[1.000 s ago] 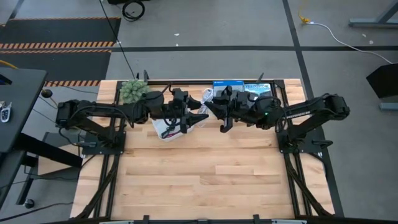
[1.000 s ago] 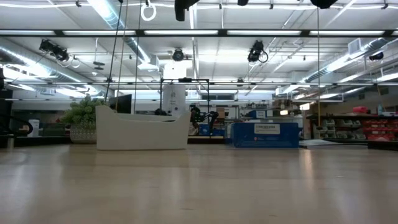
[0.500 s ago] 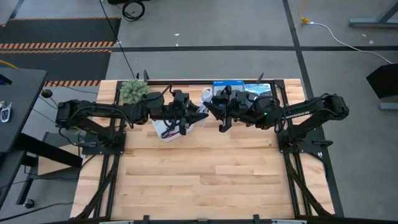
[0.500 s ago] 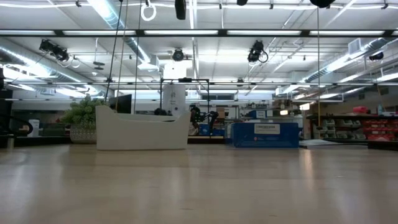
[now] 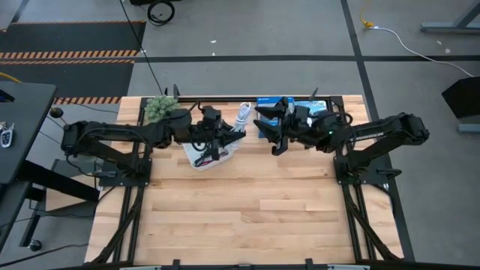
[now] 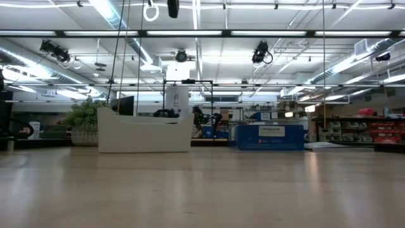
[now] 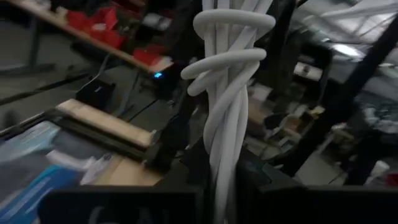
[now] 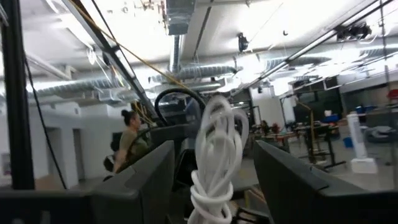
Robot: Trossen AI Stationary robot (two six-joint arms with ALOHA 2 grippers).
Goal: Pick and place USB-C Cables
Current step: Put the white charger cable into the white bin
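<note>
White bundled USB-C cable [image 5: 244, 114] is being held up above the back of the light wooden table [image 5: 247, 210] in the high view, between the two dark arms that are reaching toward each other. The left gripper [image 5: 234, 135] is being kept over a white open container [image 5: 201, 156], inside which dark and red shapes are showing; what they are cannot be told. The right gripper [image 5: 264, 124] is being held just beside the cable on its other side. Behind it, two blue-and-black retail boxes [image 5: 315, 106] are lying along the table's back edge, and a small green plant [image 5: 159, 109] is standing at the back left corner.

In the low view, the white container [image 6: 144, 133] is being seen as a low tub with a raised end, with the plant [image 6: 82, 115] just beside it and a blue box [image 6: 269, 137] standing apart on its other side. The near table top is lying bare, and only a dark arm part [image 6: 172, 7] is showing at the upper edge.

In the left wrist view, the cable [image 7: 227, 93], wound around itself in loops, is being clamped between the left gripper's closed fingers [image 7: 180, 199] and is rising upright from them.

In the right wrist view, the same cable [image 8: 214, 155] is being framed between the right gripper's two fingers [image 8: 140, 180], which are being held wide apart and are not touching it. A person [image 8: 129, 144] is standing in the room beyond.
</note>
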